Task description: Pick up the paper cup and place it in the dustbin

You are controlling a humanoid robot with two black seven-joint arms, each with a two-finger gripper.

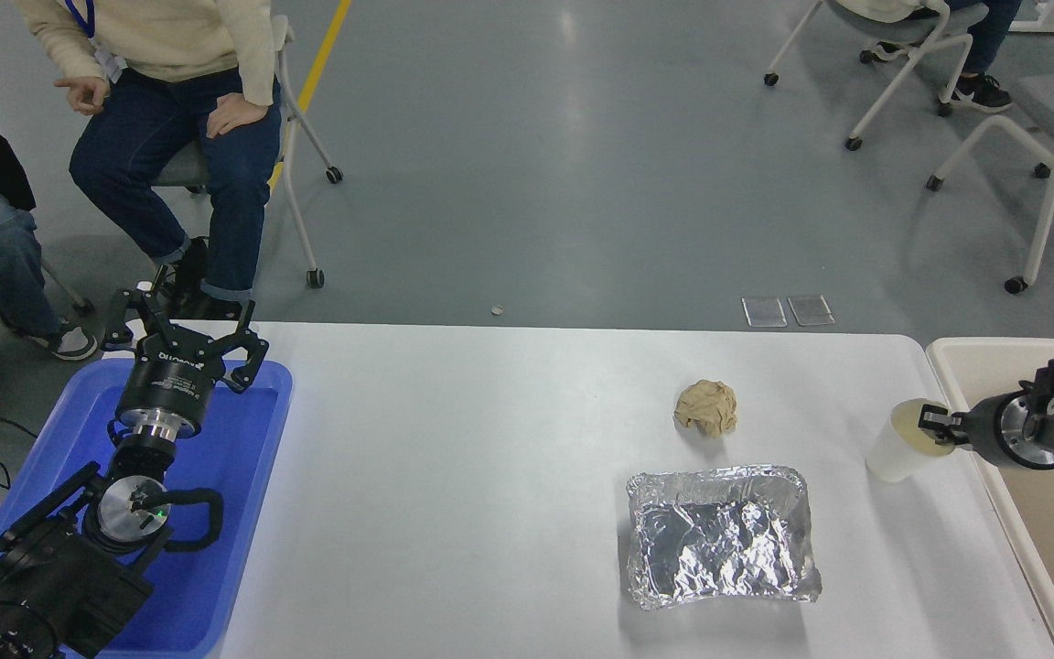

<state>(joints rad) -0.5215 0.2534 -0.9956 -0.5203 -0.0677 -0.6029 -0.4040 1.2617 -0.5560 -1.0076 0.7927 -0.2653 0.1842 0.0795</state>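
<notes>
Right hand (pixel 934 425), entering from the right edge, pinches the rim of the paper cup (pixel 898 444), which tilts at the desk's (pixel 490 476) right end, just beside the dustbin (pixel 966 357). The dustbin adjoins the desk's right side. Left hand (pixel 181 337), fingers spread and holding nothing, is parked over the blue plastic tray (pixel 257 430) at lower left. A crumpled tan paper ball (pixel 706 407) lies near a crinkled foil tray (pixel 719 547) at mid-desk.
</notes>
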